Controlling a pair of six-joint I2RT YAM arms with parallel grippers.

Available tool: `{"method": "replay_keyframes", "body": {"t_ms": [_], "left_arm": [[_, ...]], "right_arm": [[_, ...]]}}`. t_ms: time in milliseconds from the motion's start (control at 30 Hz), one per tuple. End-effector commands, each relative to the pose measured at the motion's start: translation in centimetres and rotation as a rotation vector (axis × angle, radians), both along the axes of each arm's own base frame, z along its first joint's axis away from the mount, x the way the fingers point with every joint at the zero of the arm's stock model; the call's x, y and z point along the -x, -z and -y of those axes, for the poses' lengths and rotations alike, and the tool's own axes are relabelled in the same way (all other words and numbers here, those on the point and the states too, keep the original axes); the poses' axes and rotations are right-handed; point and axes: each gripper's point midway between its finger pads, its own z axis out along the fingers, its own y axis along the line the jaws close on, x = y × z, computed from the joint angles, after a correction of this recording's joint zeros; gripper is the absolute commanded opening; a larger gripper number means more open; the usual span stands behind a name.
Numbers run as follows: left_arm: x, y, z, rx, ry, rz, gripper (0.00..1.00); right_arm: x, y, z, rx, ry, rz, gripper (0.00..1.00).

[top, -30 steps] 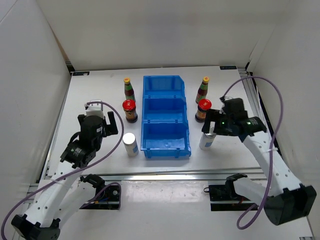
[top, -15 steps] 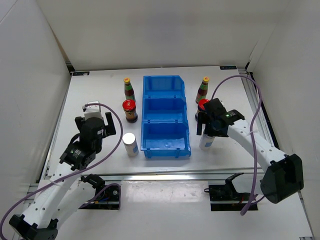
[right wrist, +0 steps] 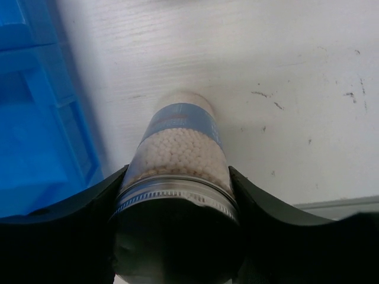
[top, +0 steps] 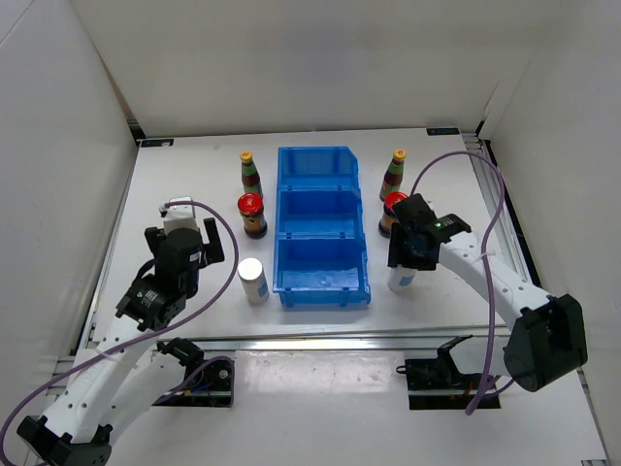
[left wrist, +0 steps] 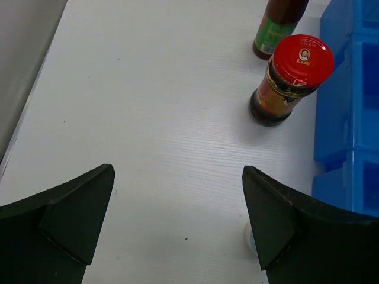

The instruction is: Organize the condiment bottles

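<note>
Right gripper (top: 404,260) is pinching the right white cylinder (right wrist: 180,142) at its ribbed silver band, with a black finger pressing on each side. The cylinder is standing on the white table (top: 194,175) just beside the blue bin (top: 322,187), by its nearest compartment. Its wall is showing clear, packed with small pale beads under a smooth blue label, while the cap's face is lying in shadow and cannot be read. From above, the gripper's body is covering most of this cylinder and part of the right red-lidded jar (top: 391,206) behind it.

Left gripper (left wrist: 177,171) is hanging over bare, faintly grained tabletop with its fingers spread wide. The left red-lidded jar (left wrist: 290,80) is sitting squat and glossy beside the bin, and the left slim bottle (left wrist: 278,29) is being cut off by the wrist view's top edge. A pale sliver by the right finger is too small to identify. The left white cylinder (top: 253,280) and right slim bottle (top: 393,175) are standing upright outside the bin.
</note>
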Motion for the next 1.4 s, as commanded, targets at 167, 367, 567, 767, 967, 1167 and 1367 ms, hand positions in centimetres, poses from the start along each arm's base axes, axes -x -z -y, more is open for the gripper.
{"method": "replay_keyframes", "body": {"t_ms": [167, 367, 567, 767, 967, 1167, 1367], "left_arm": [[-0.1, -1.2, -0.4, 0.002, -0.030, 0.029, 1.00], [-0.3, -0.7, -0.1, -0.003, -0.022, 0.011, 1.00], [-0.4, -0.6, -0.1, -0.008, -0.022, 0.003, 1.00], [-0.6, -0.1, 0.0, -0.018, -0.022, -0.016, 1.00], [-0.7, 0.1, 0.2, -0.019, -0.013, -0.026, 1.00], [-0.8, 0.4, 0.6, -0.015, 0.004, -0.039, 1.00], [-1.2, 0.9, 2.2, 0.010, 0.077, -0.061, 1.00]], "right_arm": [[-2.6, -12.1, -0.3, -0.032, -0.030, 0.272, 0.13], [-2.9, -16.8, -6.1, -0.155, -0.236, 0.382, 0.09], [-2.7, -14.7, -12.2, -0.137, -0.401, 0.368, 0.06], [-2.5, -9.0, -15.9, -0.077, -0.457, 0.264, 0.06], [-2.7, -3.5, -16.2, -0.002, -0.448, 0.148, 0.07], [-2.3, -0.5, -16.2, 0.020, -0.431, 0.087, 0.16], [-2.5, -2.5, -15.9, 0.003, -0.410, 0.133, 1.00]]}}
